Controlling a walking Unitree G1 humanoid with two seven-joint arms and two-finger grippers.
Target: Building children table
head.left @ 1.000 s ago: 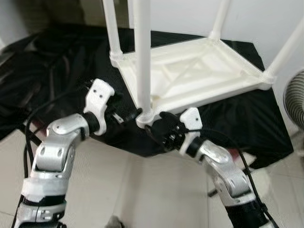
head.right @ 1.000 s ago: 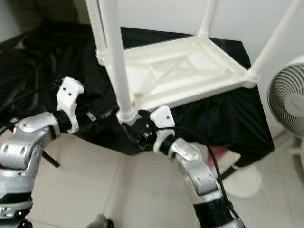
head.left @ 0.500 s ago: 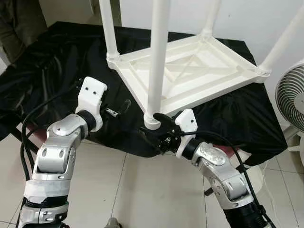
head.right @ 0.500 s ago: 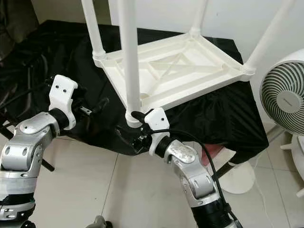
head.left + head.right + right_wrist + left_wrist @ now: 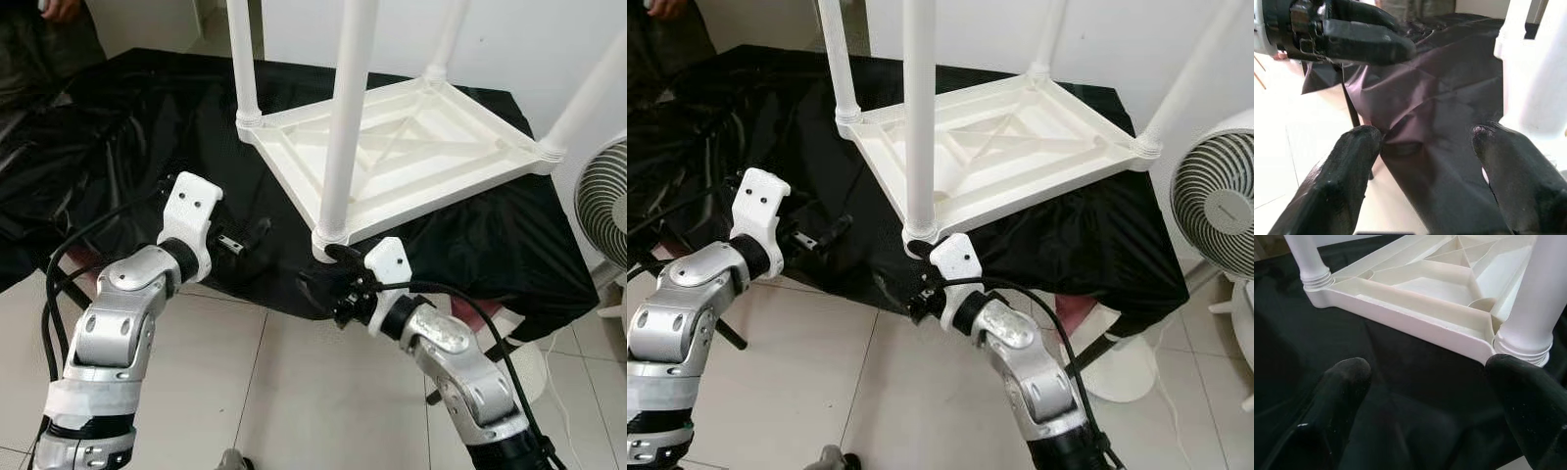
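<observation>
A white plastic children's table (image 5: 411, 147) lies upside down on a black cloth, its legs pointing up. The near leg (image 5: 348, 117) stands screwed into the near corner (image 5: 1520, 345). My left gripper (image 5: 250, 245) hovers open over the cloth, left of that corner, with nothing between its fingers (image 5: 1342, 396). My right gripper (image 5: 328, 279) is open just below and in front of the same corner, by the cloth's hanging edge. Its fingers (image 5: 1352, 161) hold nothing, and the white leg base (image 5: 1535, 73) is beside one of them.
The black cloth (image 5: 118, 127) covers the whole support and hangs over its front edge. A white fan (image 5: 1215, 196) stands on the right. A person's hand (image 5: 59, 8) shows at the top left. Pale tiled floor (image 5: 274, 392) lies in front.
The camera has shifted, so the table sits differently in the picture. My right gripper has dropped slightly from beside the leg base to just below the corner. Both stay open.
</observation>
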